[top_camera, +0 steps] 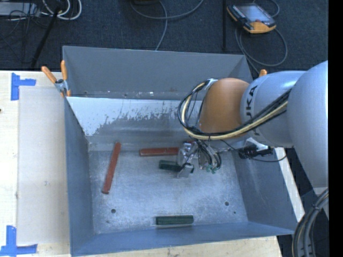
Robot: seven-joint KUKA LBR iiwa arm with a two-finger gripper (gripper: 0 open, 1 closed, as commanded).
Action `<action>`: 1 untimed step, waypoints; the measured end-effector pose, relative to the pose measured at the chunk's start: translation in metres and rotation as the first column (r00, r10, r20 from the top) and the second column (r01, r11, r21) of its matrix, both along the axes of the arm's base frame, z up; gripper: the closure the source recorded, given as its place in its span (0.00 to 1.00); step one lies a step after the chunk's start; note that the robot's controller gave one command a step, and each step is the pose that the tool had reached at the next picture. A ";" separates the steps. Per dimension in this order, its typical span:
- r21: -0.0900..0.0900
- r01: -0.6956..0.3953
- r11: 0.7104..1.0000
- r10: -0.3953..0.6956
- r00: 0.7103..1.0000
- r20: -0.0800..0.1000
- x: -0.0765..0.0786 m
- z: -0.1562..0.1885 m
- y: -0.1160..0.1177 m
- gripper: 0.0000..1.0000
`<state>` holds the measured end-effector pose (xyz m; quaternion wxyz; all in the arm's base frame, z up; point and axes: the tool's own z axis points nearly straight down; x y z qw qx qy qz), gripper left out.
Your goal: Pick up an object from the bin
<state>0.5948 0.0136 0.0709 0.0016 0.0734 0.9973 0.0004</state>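
- The bin (134, 79) holds a long red-brown stick (110, 168) at left, a short red-brown bar (158, 151) at centre and a green bar (174, 220) at front.
- The gripper (185, 165) sits by a dark green block (168, 166); I cannot tell whether it is apart or clamped.

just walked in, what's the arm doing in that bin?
The arm reaches in from the right, its gripper down near the middle of the grey bin, at the right end of a short dark green block. I can't tell whether it has hold of it. A reddish-brown stick lies just behind the block, a longer reddish-brown stick at the left, and a dark green bar by the front wall.
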 end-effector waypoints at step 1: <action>-0.001 -0.047 0.999 0.047 0.999 0.004 -0.031 0.121 0.002 1.00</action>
